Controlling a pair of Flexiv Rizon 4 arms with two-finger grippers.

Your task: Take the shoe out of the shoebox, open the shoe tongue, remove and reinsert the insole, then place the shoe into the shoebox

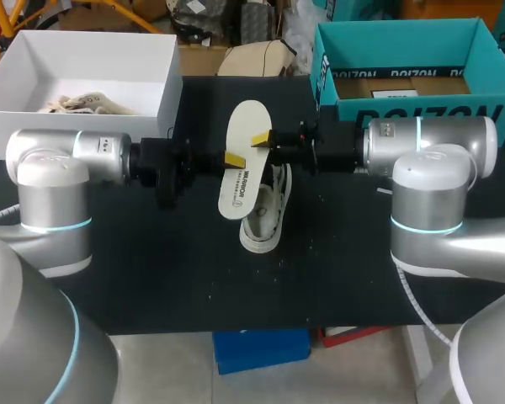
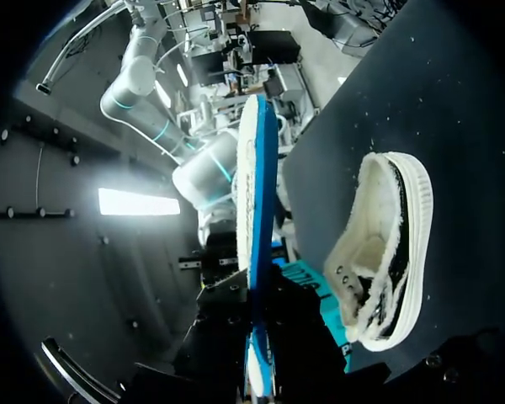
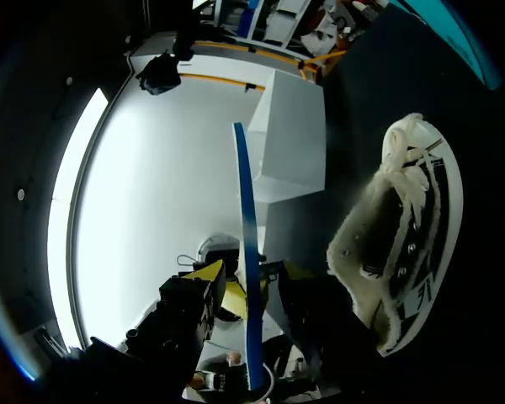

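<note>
You are working over a black surface [image 1: 135, 278], with a white box [image 1: 164, 84] at its far left corner, probably the shoebox since crumpled paper is lying in it, and a teal box [image 1: 404, 114] at its far right corner. Your left arm [image 1: 59, 160] and right arm [image 1: 429, 143] are reaching level toward each other and meeting over the middle.

The shoe [image 1: 265, 219] is lying on the surface at the middle, out of both boxes, with its long axis running from the far edge toward the near edge. The insole [image 1: 246, 126] is hanging just above it, clear of the shoe, broad face up and nearly parallel to it.

The left gripper [image 1: 233, 158] is pinching the insole. The right gripper [image 1: 261, 140] is straddling it, its fingers [image 3: 209, 276] standing apart with a gap on each side. I judge that reinsertion is calling for the insole to tip down into the shoe's opening, with the left arm leading.
</note>
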